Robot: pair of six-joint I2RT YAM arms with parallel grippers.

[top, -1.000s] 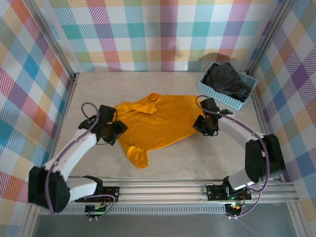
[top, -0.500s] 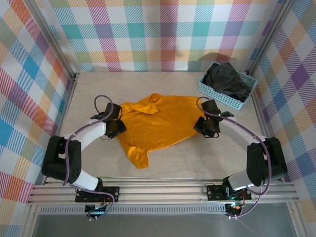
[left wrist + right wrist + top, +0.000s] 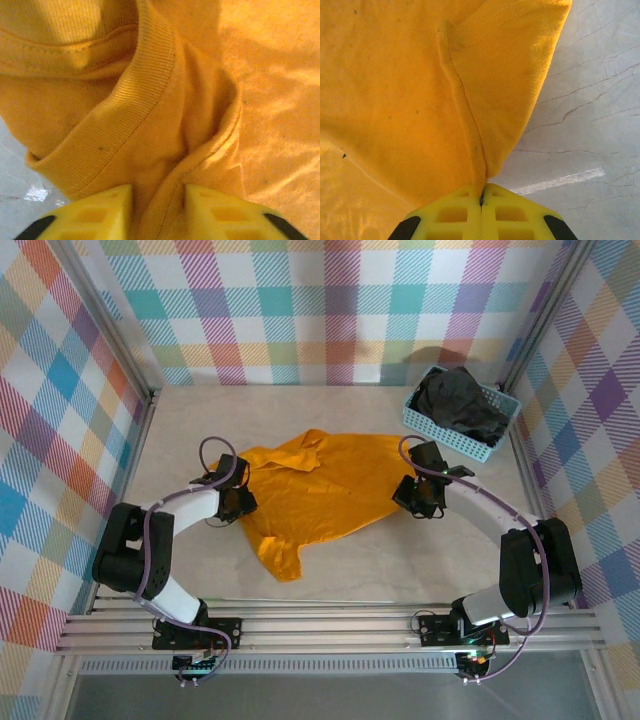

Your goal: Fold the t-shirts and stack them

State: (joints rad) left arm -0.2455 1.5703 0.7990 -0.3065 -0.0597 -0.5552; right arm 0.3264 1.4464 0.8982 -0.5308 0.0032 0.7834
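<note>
The orange-yellow t-shirt lies crumpled in the middle of the table. My left gripper is at its left edge, by the ribbed collar. Its yellow fingers stand a little apart, and a raised fold of orange cloth runs between them. My right gripper is at the shirt's right edge. In the right wrist view this gripper is shut on a seam of the orange cloth. The charcoal-black t-shirt is bunched in the basket.
The light blue lattice basket stands at the back right, near the right wall. Checked walls enclose the table on three sides. Bare pale table lies in front of the shirt and to the right of the held edge.
My left arm has folded in and brought its gripper down onto the shirt's collar edge, and its jaws have narrowed round a fold. The right gripper has kept its hold and place.
</note>
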